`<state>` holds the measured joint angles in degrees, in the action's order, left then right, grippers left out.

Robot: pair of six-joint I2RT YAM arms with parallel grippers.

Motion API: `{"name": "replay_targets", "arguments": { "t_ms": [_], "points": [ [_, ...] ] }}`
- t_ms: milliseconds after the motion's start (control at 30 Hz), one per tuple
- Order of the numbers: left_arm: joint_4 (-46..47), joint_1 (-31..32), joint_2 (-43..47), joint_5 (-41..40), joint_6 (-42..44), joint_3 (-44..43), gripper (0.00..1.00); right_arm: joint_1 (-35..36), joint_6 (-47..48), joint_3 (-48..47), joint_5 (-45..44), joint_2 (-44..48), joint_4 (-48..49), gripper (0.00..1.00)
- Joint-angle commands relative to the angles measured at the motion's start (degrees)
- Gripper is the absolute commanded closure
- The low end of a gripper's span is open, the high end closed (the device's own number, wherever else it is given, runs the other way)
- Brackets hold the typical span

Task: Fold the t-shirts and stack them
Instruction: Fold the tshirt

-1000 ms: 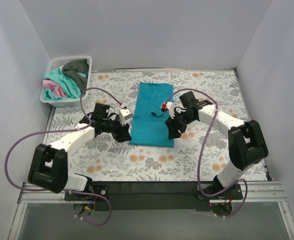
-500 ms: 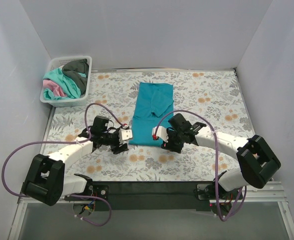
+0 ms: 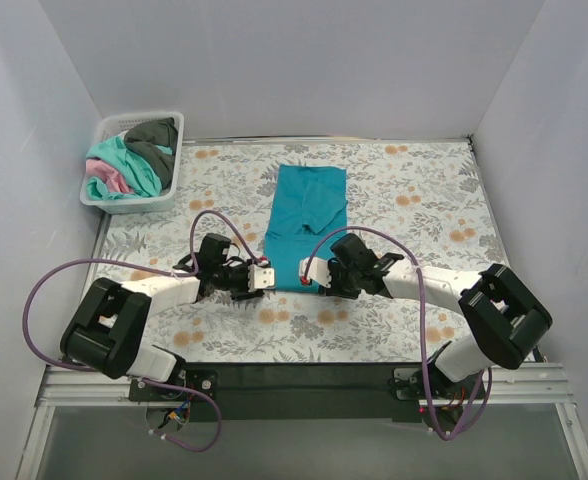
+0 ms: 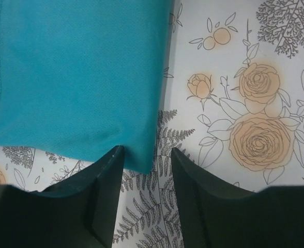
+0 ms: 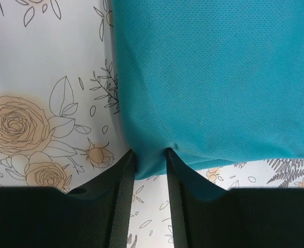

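Floral table cover (image 3: 414, 190): teal t-shirt (image 3: 309, 215) near corners about to be pinched by left end effector (image 4: 141, 160), right end effector (image 5: 150, 166).

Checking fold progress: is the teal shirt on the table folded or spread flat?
Partly folded: the teal t-shirt is a narrow strip with no sleeves sticking out, still full length.
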<state>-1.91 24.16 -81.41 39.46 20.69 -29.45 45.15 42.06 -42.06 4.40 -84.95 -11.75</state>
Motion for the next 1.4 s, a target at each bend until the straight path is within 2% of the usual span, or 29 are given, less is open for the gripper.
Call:
{"name": "replay_targets", "arguments": {
  "t_ms": [0, 100, 167, 300, 467, 667, 767, 800, 833, 900, 1167, 1367],
  "points": [
    [1.6, 0.4, -0.2, -0.5, 3.7, -0.3, 0.62, 0.6, 0.4, 1.6, -0.4, -2.3, 1.6, 0.69],
    [1.3, 0.4, -1.3, -1.1, 5.0, 0.7, 0.71, 0.6, 0.5, 2.2, -0.6, -2.6, 1.6, 0.76],
    [1.0, 0.4, -1.8, -1.3, 4.4, 0.6, 0.78, 0.7, 0.3, 2.4, -0.8, -2.4, 1.6, 0.77],
    [0.1, 0.4, -1.7, -1.0, 3.2, 0.2, 0.84, 0.8, -1.2, 2.2, -1.2, 0.7, -0.5, 0.56],
    [0.1, 0.4, -1.9, -0.7, 2.9, -0.3, 0.90, 0.8, -2.1, 1.5, 1.8, 3.9, -4.4, 0.58],
    [-0.1, 0.4, -2.9, -0.5, 1.5, -1.6, 0.92, 0.7, -2.2, 3.1, 1.3, 1.1, -2.3, 0.58],
    [-0.5, 0.4, -3.1, -0.4, 1.8, -1.7, 0.95, 0.7, -2.0, 3.1, 0.2, -1.1, -0.6, 0.64],
    [-1.2, 0.4, -3.1, -0.4, 1.8, -1.7, 0.96, 0.8, -2.1, 3.0, -0.1, -1.6, -0.6, 0.77],
    [-1.7, 0.4, -2.8, -0.2, 2.0, -2.2, 1.00, 0.8, -2.1, 3.0, -0.3, -1.9, -0.6, 0.84],
    [-3.5, 0.4, -2.0, 0.1, 1.9, -2.6, 1.00, 0.8, -2.2, 2.9, -0.2, -1.0, -1.0, 0.98],
    [-13.1, 0.4, 9.8, 4.6, 0.1, -3.6, 1.00, 0.8, -4.2, -1.3, 4.8, 9.8, -12.4, 0.99],
    [-22.1, 0.7, 20.5, 6.1, -1.4, -4.4, 1.00, 0.8, -4.1, -3.9, 10.7, 13.2, -21.2, 0.99]
  ]
}}
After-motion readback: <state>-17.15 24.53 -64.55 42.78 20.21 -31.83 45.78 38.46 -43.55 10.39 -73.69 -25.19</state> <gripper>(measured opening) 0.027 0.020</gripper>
